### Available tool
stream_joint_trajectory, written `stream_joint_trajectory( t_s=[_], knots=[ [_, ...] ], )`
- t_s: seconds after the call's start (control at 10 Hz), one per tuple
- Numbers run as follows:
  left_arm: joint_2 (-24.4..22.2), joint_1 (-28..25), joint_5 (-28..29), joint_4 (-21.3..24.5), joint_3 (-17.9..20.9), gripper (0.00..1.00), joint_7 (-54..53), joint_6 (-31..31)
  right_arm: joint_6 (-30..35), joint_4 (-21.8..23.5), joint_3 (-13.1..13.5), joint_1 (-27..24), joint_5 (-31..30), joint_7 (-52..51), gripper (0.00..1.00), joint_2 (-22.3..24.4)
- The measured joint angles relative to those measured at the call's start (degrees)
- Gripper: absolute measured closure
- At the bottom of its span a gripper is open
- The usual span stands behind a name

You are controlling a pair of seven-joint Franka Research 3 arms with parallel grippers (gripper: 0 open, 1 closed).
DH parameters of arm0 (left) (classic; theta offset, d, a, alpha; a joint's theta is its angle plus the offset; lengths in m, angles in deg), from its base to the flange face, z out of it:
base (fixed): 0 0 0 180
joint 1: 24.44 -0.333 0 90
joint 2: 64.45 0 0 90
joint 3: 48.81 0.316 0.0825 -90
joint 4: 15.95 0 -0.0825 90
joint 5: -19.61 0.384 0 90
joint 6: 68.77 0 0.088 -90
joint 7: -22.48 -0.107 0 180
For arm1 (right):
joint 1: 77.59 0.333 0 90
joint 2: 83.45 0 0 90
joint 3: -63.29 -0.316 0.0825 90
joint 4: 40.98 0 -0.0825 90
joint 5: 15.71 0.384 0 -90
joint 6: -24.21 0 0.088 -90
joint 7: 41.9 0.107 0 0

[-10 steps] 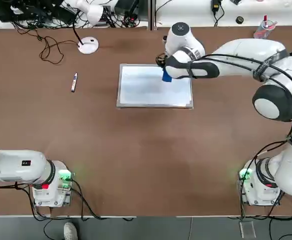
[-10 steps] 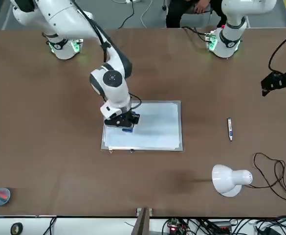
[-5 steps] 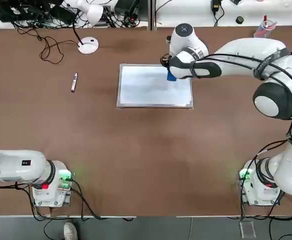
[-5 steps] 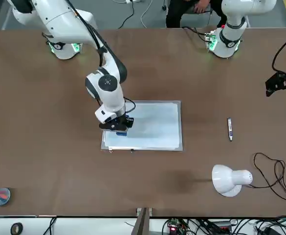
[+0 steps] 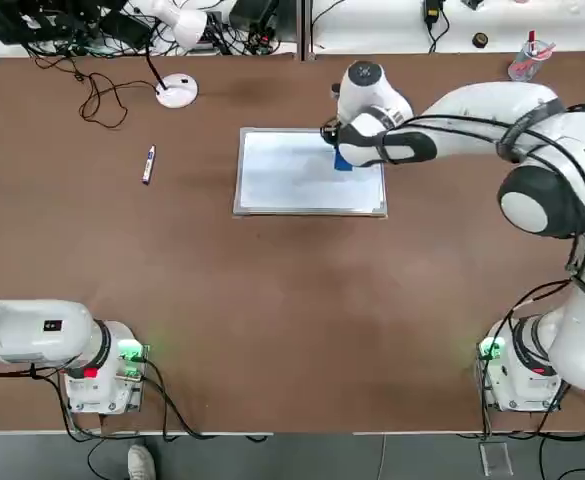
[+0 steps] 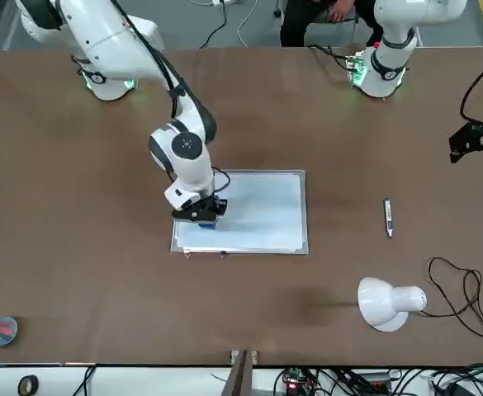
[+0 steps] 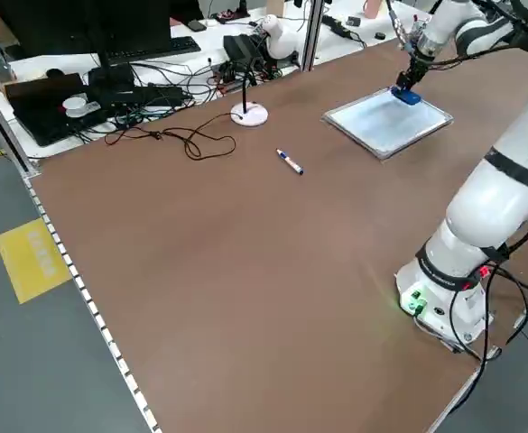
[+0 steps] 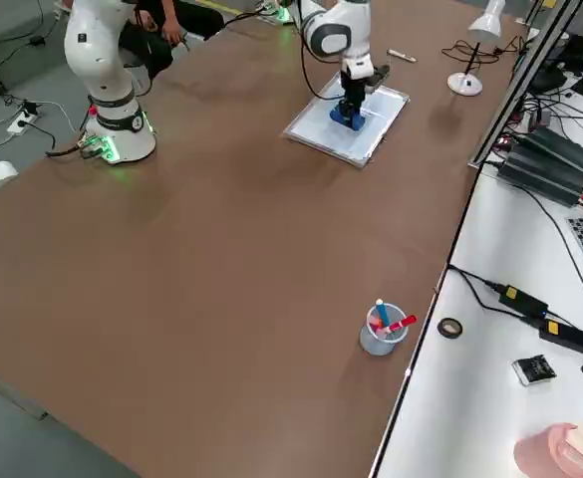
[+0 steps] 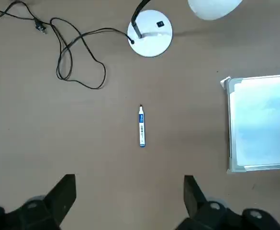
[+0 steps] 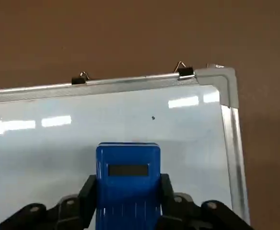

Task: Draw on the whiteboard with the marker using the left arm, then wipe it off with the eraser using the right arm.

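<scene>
The whiteboard (image 5: 292, 175) lies flat at the middle of the table's far half, with two clips on one edge. My right gripper (image 5: 343, 155) is shut on the blue eraser (image 5: 343, 160) and presses it onto the board near its far right corner. In the right wrist view the eraser (image 10: 127, 184) sits between the fingers on the whiteboard (image 10: 58, 143). The marker (image 5: 149, 164) lies on the table left of the board, apart from both arms. My left gripper (image 6: 471, 142) hangs high at the table's left side, open and empty, and looks down on the marker (image 9: 141, 125).
A white desk lamp (image 5: 177, 90) with a looping black cable (image 5: 97, 95) stands at the far left. A clear cup of pens (image 8: 383, 329) sits at the far right corner. A person (image 6: 315, 16) sits behind the arm bases.
The right gripper slid the eraser across the board toward its right edge, then a little back toward the robot. The marker and board stayed put.
</scene>
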Motion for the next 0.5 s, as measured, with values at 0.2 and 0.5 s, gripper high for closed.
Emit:
stream_joint_trajectory(
  t_s=[0.2,0.5],
  knots=[
    [0.0,0.0,0.0,0.0,0.0,0.0,0.0,0.0,-0.74,-0.01,0.0,0.06,-0.09,0.08,0.44,-1.29],
    [0.02,0.0,0.0,0.02,0.0,0.0,0.0,-0.01,-2.13,-0.16,-0.04,0.75,-0.24,1.11,0.44,-1.64]
  ],
)
